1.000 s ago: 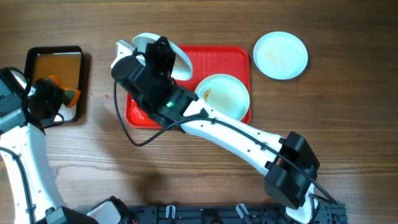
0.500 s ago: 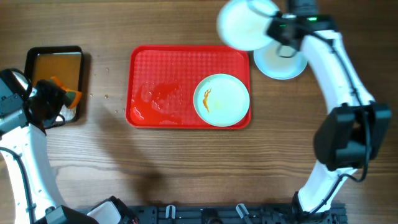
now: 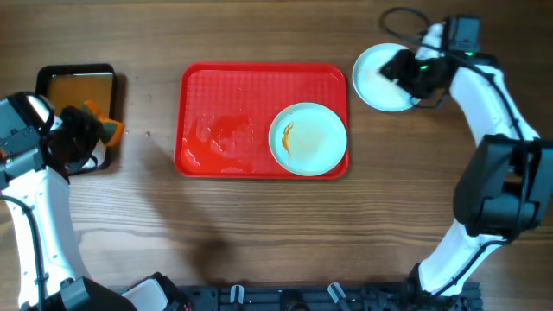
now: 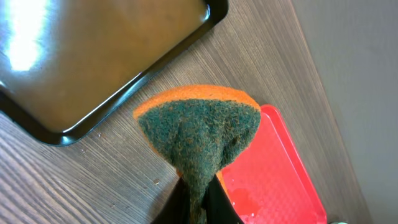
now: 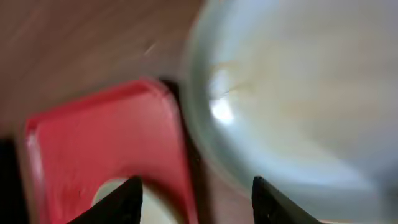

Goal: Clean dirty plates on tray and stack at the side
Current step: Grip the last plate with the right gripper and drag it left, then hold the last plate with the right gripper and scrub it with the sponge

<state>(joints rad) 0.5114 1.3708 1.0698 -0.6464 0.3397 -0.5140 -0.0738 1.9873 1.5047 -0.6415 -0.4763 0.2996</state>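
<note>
Overhead shows two plates, a streaked plate (image 3: 308, 138) on the one tray (image 3: 225, 82) and a second plate (image 3: 373, 82) under the right gripper (image 3: 406, 67), its jaws wide apart; both it and the left wrist view show the left gripper (image 4: 199, 202) pinching one sponge (image 4: 199, 134).

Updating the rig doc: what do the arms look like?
Left arm and right arm: white tubular links, boxy black joint housings. Thin black cable loops by the right wrist. Right fingers black, blunt-tipped.

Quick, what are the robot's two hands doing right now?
Left gripper: closed on the orange-green sponge.
Right gripper: open, empty, above the white plate beside the tray.
</note>
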